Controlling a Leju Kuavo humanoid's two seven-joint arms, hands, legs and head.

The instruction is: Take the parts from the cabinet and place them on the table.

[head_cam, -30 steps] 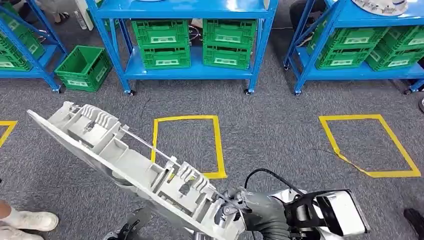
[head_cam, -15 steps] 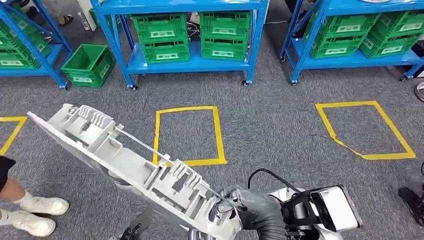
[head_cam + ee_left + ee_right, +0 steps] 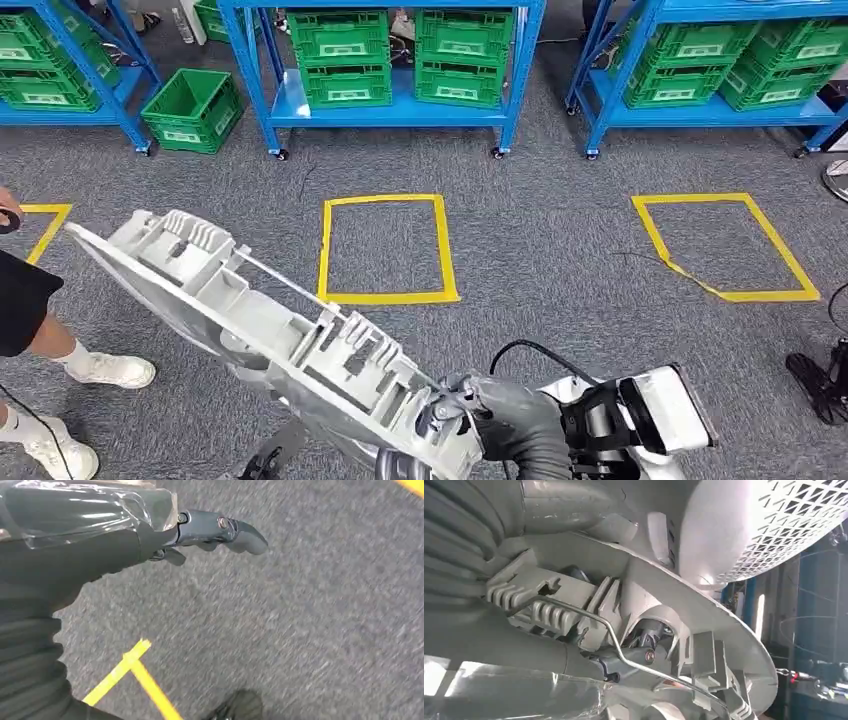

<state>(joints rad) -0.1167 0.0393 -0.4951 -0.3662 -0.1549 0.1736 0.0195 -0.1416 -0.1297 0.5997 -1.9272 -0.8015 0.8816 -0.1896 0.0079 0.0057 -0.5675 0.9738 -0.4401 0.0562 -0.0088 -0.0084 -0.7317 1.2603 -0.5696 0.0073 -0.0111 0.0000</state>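
R hand (image 3: pixel 470 415) grips the lower end of a big grey plastic part (image 3: pixel 270 335), fingers wrapped into its ribbed frame near a thin metal rod (image 3: pixel 290 290). R wrist view: dark fingers (image 3: pixel 644 645) tucked in among the ribs, rod crossing in front of them; mesh-patterned curved face of the robot's own body beyond. Part is held up off the floor, tilted, running from the hand at lower centre up and out toward the robot's L side, ribbed side facing the head cam.

L hand (image 3: pixel 200 530) hangs over grey carpet (image 3: pixel 560 260), holds nothing; fingers (image 3: pixel 240 532) stretched out together, slightly bent. Yellow tape (image 3: pixel 135 675) on the floor under it.

Surroundings: blue shelf racks (image 3: pixel 400 110) at far side, green crates (image 3: pixel 345 55) on the low shelves, one green crate (image 3: pixel 190 110) on the floor by the L rack. Two yellow tape squares (image 3: pixel 385 250) on carpet. Person's leg and white shoe (image 3: pixel 115 370) near the part's far end, L side.
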